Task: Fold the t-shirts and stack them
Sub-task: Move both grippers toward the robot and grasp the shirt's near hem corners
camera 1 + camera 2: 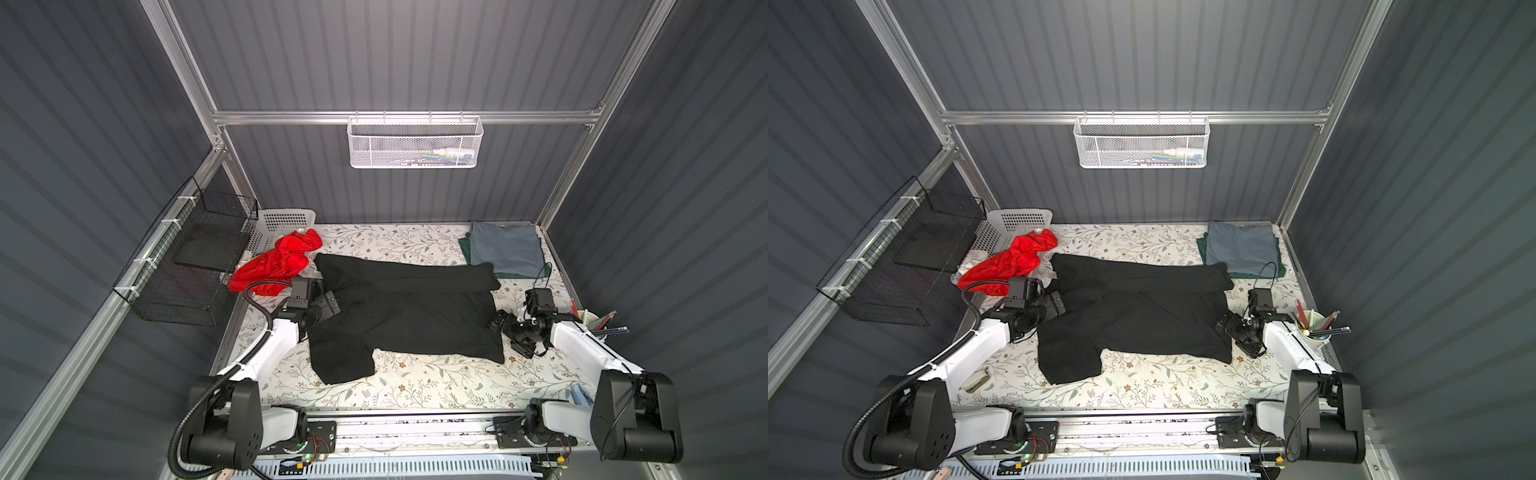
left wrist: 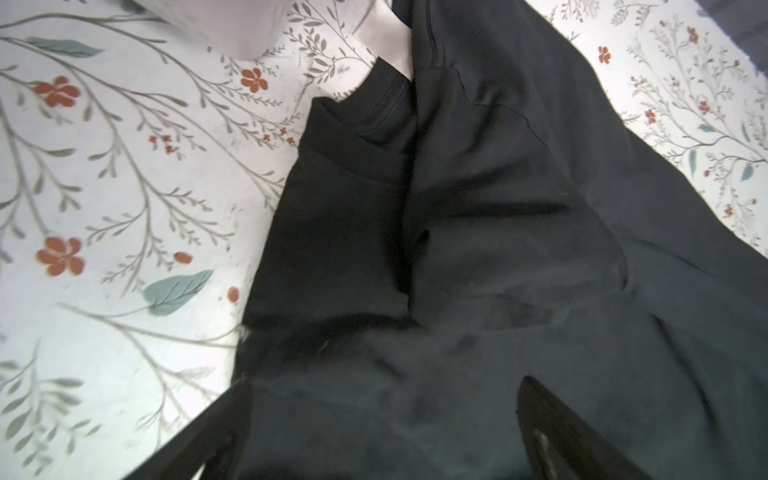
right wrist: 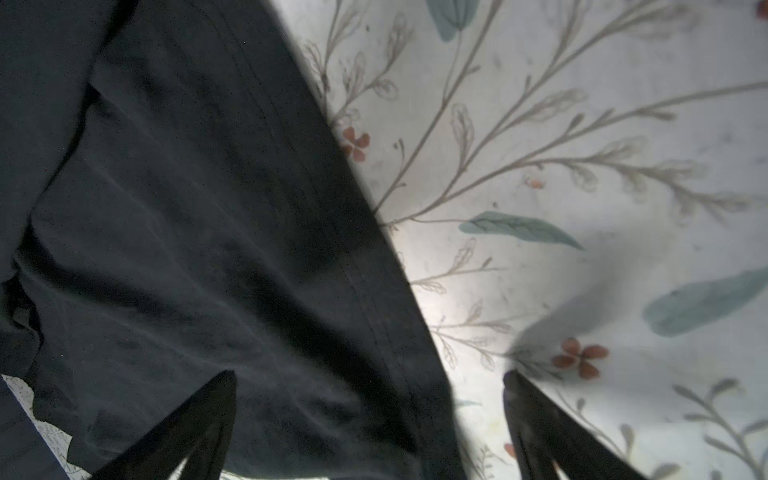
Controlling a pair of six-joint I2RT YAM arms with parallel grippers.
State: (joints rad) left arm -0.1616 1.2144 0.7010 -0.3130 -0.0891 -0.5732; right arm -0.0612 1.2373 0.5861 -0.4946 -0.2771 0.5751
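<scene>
Our left gripper [image 2: 386,382] stands spread over the black t-shirt [image 1: 407,311] by its collar. Our right gripper [image 3: 370,374], equally spread, straddles the opposite hem. Neither pinches cloth, we judge so the fold settles flat. The red t-shirt [image 1: 276,262] lies crumpled beyond the left gripper.

The large shirt [image 1: 407,307] lies across mid-table [image 1: 415,390], with the left gripper [image 1: 331,305] over its left end and the right gripper [image 1: 503,332] straddling its right edge. Back left, the bunched shirt [image 1: 276,264] lies against the basket [image 1: 284,220] behind it. Back right, the top shirt [image 1: 507,249] sits on the bottom shirt [image 1: 464,247]. The pencil cup [image 1: 590,321] is at far right.
</scene>
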